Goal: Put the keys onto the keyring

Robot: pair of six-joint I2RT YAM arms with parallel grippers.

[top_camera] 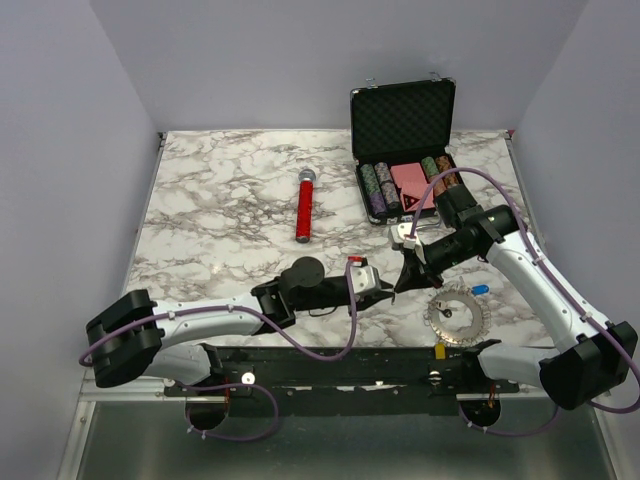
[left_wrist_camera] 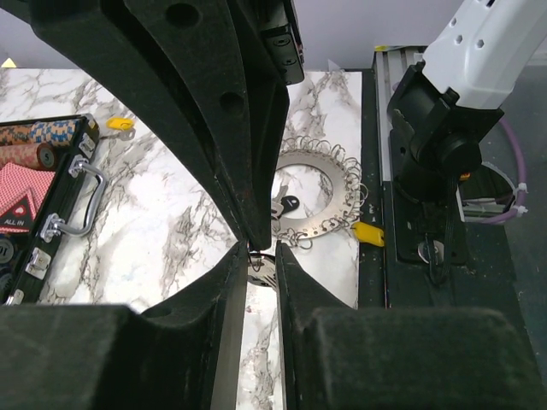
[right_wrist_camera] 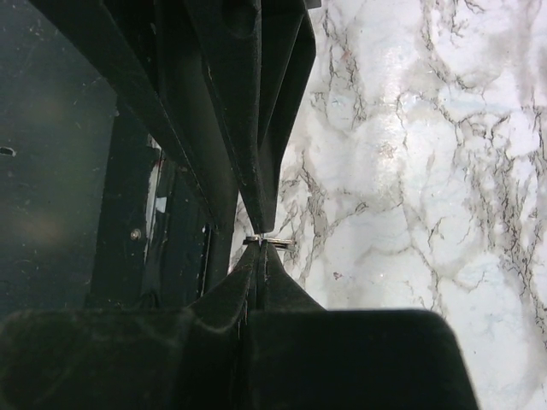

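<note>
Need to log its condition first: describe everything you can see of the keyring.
The keyring is a flat grey metal ring with a wide hole, its outer edge fringed with small wire loops. A yellow tag sits at its rim. It lies flat on the marble table near the front edge, nothing gripping it. A black-headed key rests at its inner edge.
</note>
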